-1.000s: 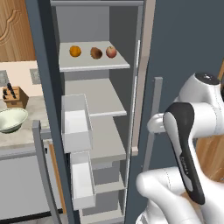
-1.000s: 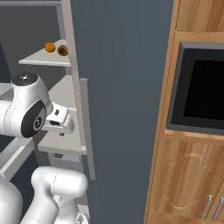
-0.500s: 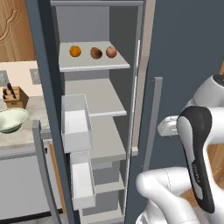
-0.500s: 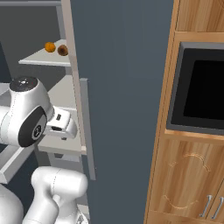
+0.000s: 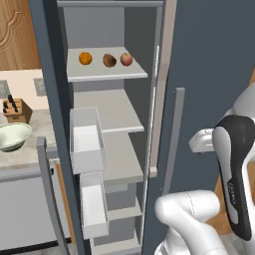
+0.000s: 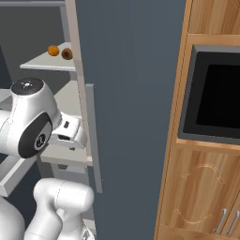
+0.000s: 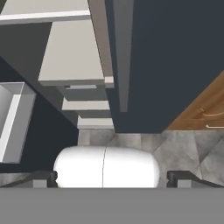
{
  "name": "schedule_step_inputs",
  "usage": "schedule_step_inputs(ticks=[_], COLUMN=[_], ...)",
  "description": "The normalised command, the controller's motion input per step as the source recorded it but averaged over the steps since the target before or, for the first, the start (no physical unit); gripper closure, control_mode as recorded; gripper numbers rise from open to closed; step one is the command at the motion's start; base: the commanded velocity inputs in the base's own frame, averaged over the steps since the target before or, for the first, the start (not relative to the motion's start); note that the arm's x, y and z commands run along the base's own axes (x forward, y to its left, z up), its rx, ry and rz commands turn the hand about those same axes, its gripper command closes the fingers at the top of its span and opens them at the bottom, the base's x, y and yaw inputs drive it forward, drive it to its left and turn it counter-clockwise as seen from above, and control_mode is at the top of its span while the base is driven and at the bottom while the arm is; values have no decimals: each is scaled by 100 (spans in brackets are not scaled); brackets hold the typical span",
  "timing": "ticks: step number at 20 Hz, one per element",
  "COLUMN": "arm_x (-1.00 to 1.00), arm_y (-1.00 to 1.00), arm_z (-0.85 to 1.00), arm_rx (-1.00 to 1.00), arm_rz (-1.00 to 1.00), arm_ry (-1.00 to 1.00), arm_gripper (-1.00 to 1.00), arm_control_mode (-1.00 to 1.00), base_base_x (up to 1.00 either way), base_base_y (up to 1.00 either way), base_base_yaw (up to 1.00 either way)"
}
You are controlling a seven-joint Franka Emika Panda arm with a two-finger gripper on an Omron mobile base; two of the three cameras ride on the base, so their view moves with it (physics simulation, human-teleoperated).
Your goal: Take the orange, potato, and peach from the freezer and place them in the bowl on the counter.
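The orange (image 5: 85, 58), the potato (image 5: 109, 60) and the peach (image 5: 126, 59) lie in a row on an upper shelf of the open freezer (image 5: 214, 60). From the right base view, the orange (image 6: 53, 50) and potato (image 6: 67, 53) peek past the door edge. The pale bowl (image 5: 10, 137) stands on the counter at the left, with nothing in it that I can see. My gripper (image 7: 112, 177) is open and holds nothing. It points down at the floor beside the closed door's handle (image 5: 174, 134), well below the fruit shelf. Its white hand (image 5: 203, 141) hangs right of that handle.
White bins (image 5: 87, 144) hang on the open door at the left. A knife block (image 5: 15, 109) stands behind the bowl. A black built-in oven (image 6: 211, 93) sits in the wooden cupboards (image 6: 201, 197) at the right. Lower shelves (image 7: 70, 52) are bare.
The arm has swung back and to the right, away from the shelves, with its elbow sinking a little. The jaws stay open. The fruits have not moved.
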Motion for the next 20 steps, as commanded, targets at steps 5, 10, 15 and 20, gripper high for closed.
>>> schedule_step_inputs(ticks=[5,10,15,20], arm_x=[0,0,0,0], arm_y=[0,0,0,0], arm_z=[0,0,0,0], arm_rx=[0,0,0,0], arm_rz=[0,0,0,0], arm_ry=[0,0,0,0], arm_gripper=[-100,-100,-100,-100], arm_control_mode=[100,100,100,100], base_base_x=[4,37,48,39], base_base_y=[6,18,18,19], base_base_yaw=[-1,-3,-3,-2])
